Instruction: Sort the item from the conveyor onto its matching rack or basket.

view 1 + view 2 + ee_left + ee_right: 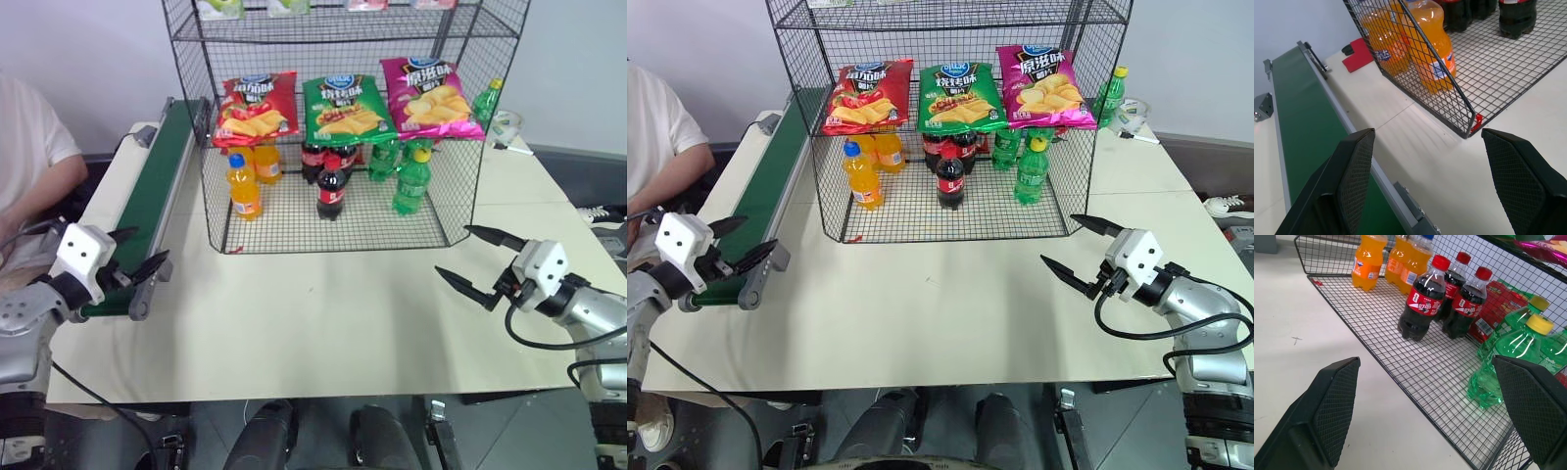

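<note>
I see the red chip bag (pixel 255 108) on the rack (pixel 343 127) shelf, left end, beside the green bag (pixel 345 108). Left hand (pixel 137 253) fingers apart over the conveyor (pixel 162 171) end at the table's left edge. Right hand (pixel 480 262) fingers apart, empty, near the right edge.

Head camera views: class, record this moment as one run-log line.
item: red chip bag on rack shelf | conveyor: bare | left pincer: open, by belt end | right pincer: open, over table

Light: bright and even over my tabletop (pixel 323 313).
Shadows: soft, faint.
Focus: my fingers (pixel 1354 171) looked slightly soft.
</note>
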Robot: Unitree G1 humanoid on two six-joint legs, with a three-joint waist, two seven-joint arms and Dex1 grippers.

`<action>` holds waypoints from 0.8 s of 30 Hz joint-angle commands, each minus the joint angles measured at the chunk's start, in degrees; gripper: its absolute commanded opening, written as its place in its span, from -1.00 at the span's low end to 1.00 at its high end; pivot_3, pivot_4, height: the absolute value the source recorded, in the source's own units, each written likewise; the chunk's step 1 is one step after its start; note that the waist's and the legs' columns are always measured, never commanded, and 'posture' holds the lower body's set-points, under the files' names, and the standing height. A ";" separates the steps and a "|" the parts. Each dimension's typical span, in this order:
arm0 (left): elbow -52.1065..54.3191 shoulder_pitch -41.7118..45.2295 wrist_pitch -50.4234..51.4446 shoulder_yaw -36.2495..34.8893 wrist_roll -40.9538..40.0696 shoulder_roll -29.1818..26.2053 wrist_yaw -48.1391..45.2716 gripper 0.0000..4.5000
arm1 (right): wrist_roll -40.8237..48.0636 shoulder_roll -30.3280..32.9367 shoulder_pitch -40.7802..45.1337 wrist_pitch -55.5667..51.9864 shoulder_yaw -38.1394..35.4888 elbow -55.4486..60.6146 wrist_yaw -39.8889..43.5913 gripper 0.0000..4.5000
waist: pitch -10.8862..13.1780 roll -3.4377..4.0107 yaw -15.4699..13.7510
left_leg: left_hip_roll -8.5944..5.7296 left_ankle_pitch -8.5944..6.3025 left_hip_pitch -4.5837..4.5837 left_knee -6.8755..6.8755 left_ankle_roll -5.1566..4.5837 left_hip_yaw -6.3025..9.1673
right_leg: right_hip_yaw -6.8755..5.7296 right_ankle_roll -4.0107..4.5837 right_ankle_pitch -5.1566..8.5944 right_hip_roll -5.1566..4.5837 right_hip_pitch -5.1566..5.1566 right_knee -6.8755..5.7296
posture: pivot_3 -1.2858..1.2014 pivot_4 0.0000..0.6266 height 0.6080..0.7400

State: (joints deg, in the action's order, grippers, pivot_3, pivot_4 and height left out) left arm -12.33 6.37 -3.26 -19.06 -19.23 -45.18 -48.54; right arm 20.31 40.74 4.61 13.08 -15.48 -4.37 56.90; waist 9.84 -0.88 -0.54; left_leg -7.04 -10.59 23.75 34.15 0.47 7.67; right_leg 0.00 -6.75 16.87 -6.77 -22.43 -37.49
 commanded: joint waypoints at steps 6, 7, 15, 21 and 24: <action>-0.18 0.47 -2.66 -1.02 1.28 -0.64 0.21 0.61 | -0.12 0.22 0.80 1.19 -0.35 0.28 -0.35 1.00 | 0.00 0.00 0.00 | 0.00 0.00 0.00 0.00 0.00 0.00 | 0.00 0.00 0.00 0.00 0.00 0.01 | 0.03 -0.52 1.00; -0.25 0.61 -2.60 -1.03 1.16 -0.59 0.04 0.61 | -0.24 0.26 0.89 1.29 -0.33 0.10 -0.32 1.00 | 0.00 0.00 0.00 | 0.00 0.00 0.00 0.00 0.00 0.00 | 0.00 0.00 0.00 0.00 0.00 0.01 | 0.03 -0.52 1.00; -0.88 0.67 -2.60 -1.19 0.98 -0.54 -0.54 0.61 | -0.44 0.27 1.27 1.06 -0.41 0.12 -0.32 1.00 | 0.01 0.01 -0.01 | 0.00 0.00 0.02 -0.01 0.00 0.00 | 0.00 0.00 0.00 0.00 -0.01 0.02 | 0.03 -0.52 1.00; -1.32 0.74 -2.91 -1.17 1.01 -0.41 -0.63 0.61 | -0.57 0.23 1.40 0.93 -0.13 0.18 -0.33 1.00 | 0.01 0.01 0.01 | 0.00 -0.01 0.03 -0.02 0.00 0.00 | 0.00 0.00 0.00 0.00 -0.01 0.06 | 0.03 -0.52 1.00; -1.44 0.80 -2.93 -1.13 0.94 -0.27 -0.56 0.61 | -0.73 0.44 1.61 1.04 0.02 -0.09 -0.37 1.00 | 0.01 0.02 0.00 | 0.00 -0.01 0.04 -0.02 0.00 0.00 | 0.00 0.00 0.00 0.00 -0.02 0.07 | 0.03 -0.52 1.00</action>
State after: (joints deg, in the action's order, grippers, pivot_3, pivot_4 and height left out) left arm -14.12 6.52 -5.37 -19.05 -17.92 -45.17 -49.03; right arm 19.24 40.74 5.26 13.22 -14.68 -4.84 56.82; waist 9.85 -0.86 -0.54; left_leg -7.04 -10.61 23.80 34.13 0.47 7.68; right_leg 0.00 -6.75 16.87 -6.77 -22.45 -37.42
